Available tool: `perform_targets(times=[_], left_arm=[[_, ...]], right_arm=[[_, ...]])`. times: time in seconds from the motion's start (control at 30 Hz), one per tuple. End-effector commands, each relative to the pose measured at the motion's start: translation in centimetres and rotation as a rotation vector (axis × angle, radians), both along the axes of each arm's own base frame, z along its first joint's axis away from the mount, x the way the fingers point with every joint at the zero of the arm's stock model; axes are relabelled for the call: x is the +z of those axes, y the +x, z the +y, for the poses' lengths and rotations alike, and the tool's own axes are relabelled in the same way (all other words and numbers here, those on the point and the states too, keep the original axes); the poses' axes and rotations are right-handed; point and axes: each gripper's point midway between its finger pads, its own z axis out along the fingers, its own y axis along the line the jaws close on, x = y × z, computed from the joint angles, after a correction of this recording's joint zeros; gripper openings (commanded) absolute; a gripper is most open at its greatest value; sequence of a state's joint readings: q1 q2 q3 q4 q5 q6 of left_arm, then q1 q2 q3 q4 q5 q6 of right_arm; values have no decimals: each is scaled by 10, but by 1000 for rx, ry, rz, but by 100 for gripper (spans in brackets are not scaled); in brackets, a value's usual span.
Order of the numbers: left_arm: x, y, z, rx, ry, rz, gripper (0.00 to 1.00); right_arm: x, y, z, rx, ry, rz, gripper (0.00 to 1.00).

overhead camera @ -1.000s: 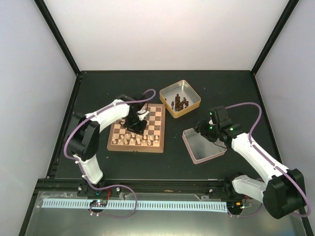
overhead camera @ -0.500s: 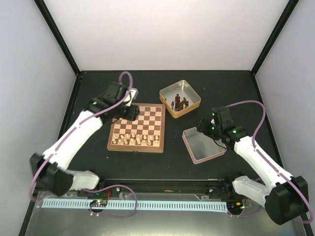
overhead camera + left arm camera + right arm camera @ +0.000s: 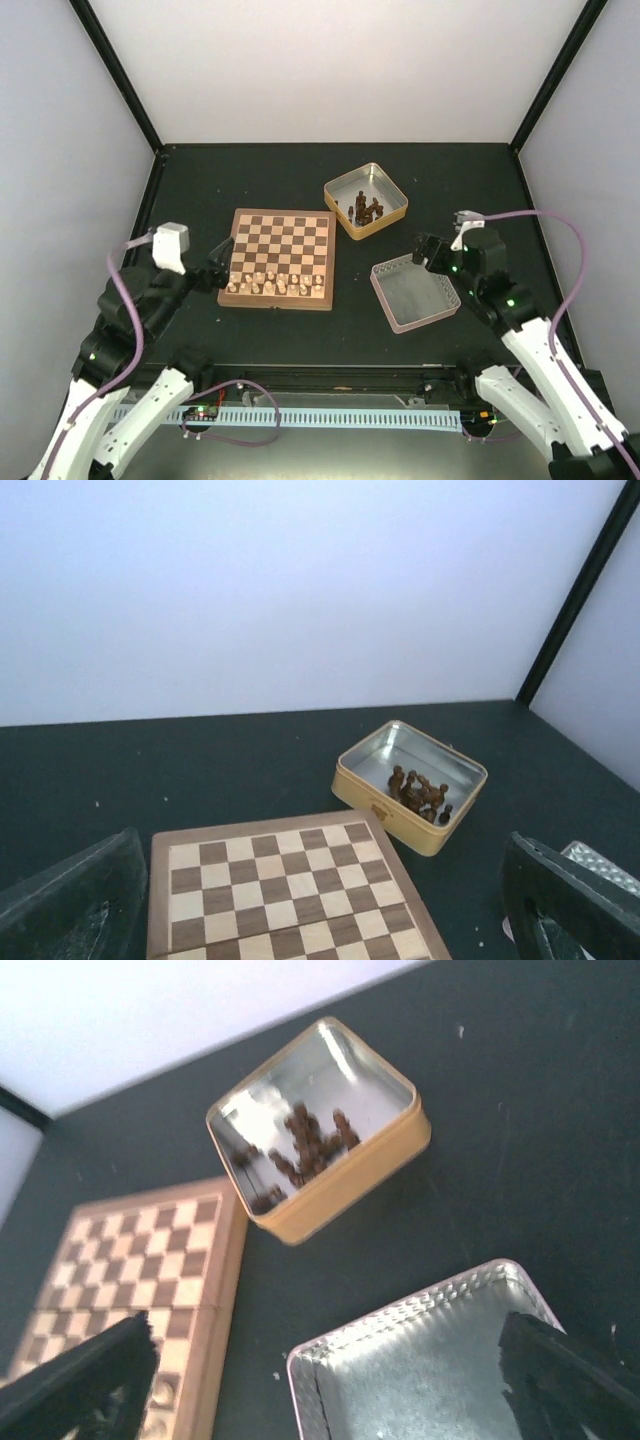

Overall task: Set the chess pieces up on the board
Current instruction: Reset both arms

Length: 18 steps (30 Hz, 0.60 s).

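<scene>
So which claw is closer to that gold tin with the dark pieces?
Right. The right claw hangs just near-right of the gold tin, above the silver tray's rim; the left claw is off the board's left edge, the board lying between.

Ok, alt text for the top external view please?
A wooden chessboard lies mid-table with pale chess pieces lined along its near rows. The left gripper and right gripper hang open and empty either side of it. A yellow tin holds dark pieces; a silver tin lies nearer.
</scene>
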<state>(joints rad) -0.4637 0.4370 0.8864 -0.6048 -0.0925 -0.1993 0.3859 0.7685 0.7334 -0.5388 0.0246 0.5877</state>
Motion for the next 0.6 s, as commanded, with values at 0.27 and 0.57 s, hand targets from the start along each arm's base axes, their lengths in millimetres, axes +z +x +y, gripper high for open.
perform_targets(times=[0.27, 0.57], left_arm=[[8, -57, 66, 207, -81, -71, 99], [31, -81, 88, 256, -53, -98, 99]], right_arm=[[112, -51, -70, -180, -117, -445, 100], [151, -92, -104, -294, -97, -581, 100]])
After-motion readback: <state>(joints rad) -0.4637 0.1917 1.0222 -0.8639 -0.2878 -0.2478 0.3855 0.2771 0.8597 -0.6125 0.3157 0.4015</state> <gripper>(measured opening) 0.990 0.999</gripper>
